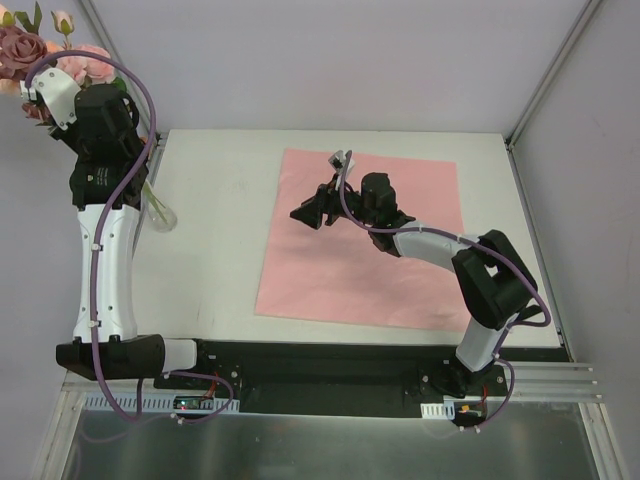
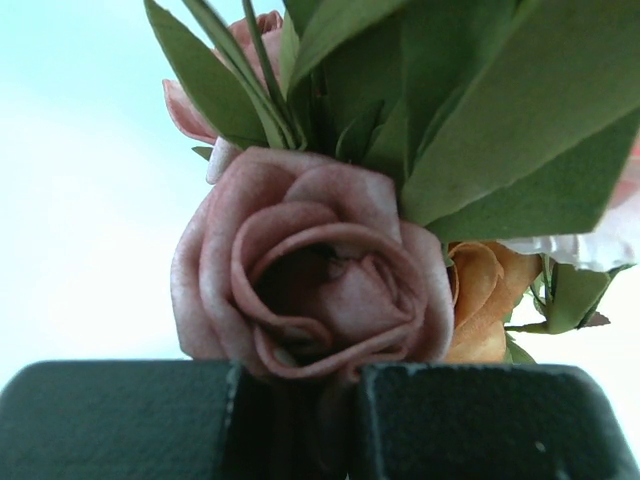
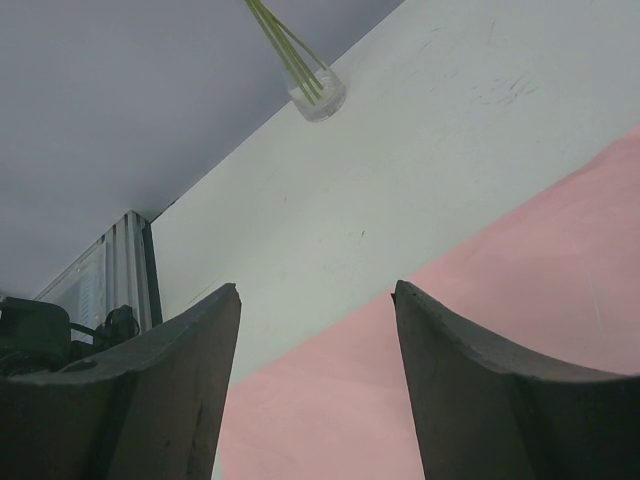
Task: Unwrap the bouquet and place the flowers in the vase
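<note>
**A:** Closest thing in the left wrist view is the left hand (image 2: pixel 298 400). Its black fingers (image 2: pixel 110 420) are pressed together, pinching the bunch right under a mauve rose (image 2: pixel 310 280), with green leaves above.

**B:** Where's the rest of the bunch?

**A:** The long-stemmed peach, mauve and rust-orange flowers (image 1: pixel 22 48) sit high, out past the tabletop's far left corner. Their thin green stems (image 3: pixel 286 50) run down into the small clear glass vase (image 3: pixel 318 97), tips inside.

**B:** Vase position?

**A:** It's on the white tabletop (image 1: pixel 220 270), just in from the left edge and about midway along it. The stem axis is tilted, running from the vase up and out over that edge, so the hand is above and outboard of the vase.

**B:** Right arm?

**A:** The right hand (image 1: pixel 305 212) has its fingers spread and holds nothing. It's over the flat pale pink paper sheet (image 1: pixel 400 270) mid-tabletop, well apart from the vase, so the left arm is nearer.

**B:** Next move?

**A:** My read: swing the blooms inboard until the stems stand over the vase, then release. The vase is far shorter than the stems, so there's a tip risk. There's bare tabletop around it, but the grey wall (image 1: pixel 30 250) is close on the left.
</note>
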